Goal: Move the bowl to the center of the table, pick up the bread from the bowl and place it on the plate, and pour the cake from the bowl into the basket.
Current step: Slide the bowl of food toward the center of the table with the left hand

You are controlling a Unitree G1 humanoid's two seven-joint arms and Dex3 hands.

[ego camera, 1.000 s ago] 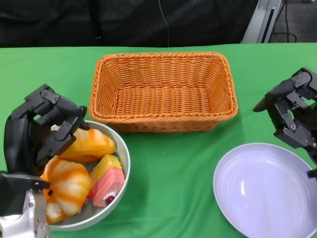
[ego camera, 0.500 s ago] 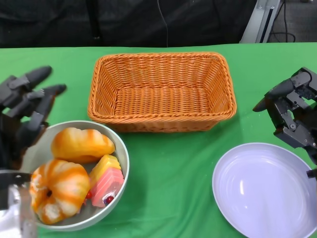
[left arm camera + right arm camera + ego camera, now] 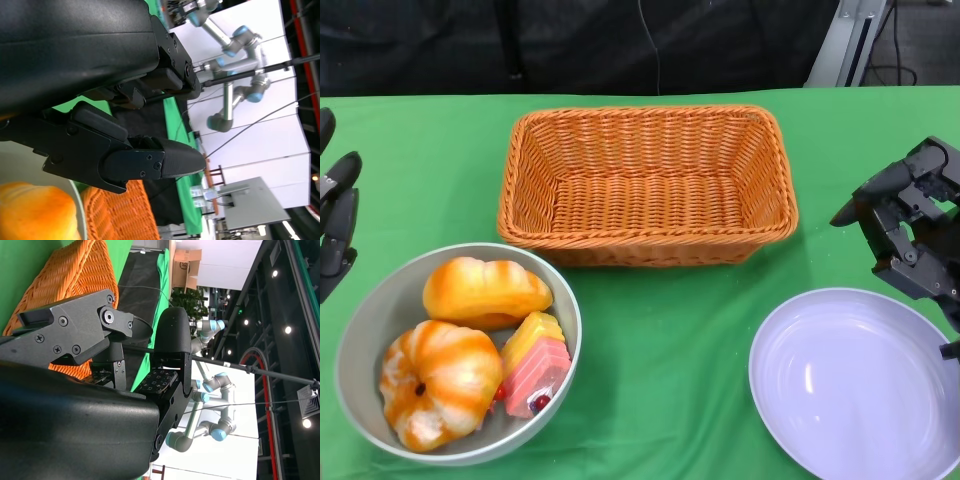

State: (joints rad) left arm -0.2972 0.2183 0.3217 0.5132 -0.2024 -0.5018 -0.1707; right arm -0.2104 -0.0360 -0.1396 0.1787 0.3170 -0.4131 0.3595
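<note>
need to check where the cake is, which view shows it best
The head view: the cake lies in plain sight in the bowl, beside the two pieces of bread. The left wrist view shows only bread and a bit of bowl rim, no cake; the right wrist view shows neither.

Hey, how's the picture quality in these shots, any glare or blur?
Head view: evenly lit and sharp, with a soft sheen on the plate. Right wrist view: bright ceiling lights flare at the edge, and the right hand fills the lower left of the frame. Left wrist view: the bread is blurred.
</note>
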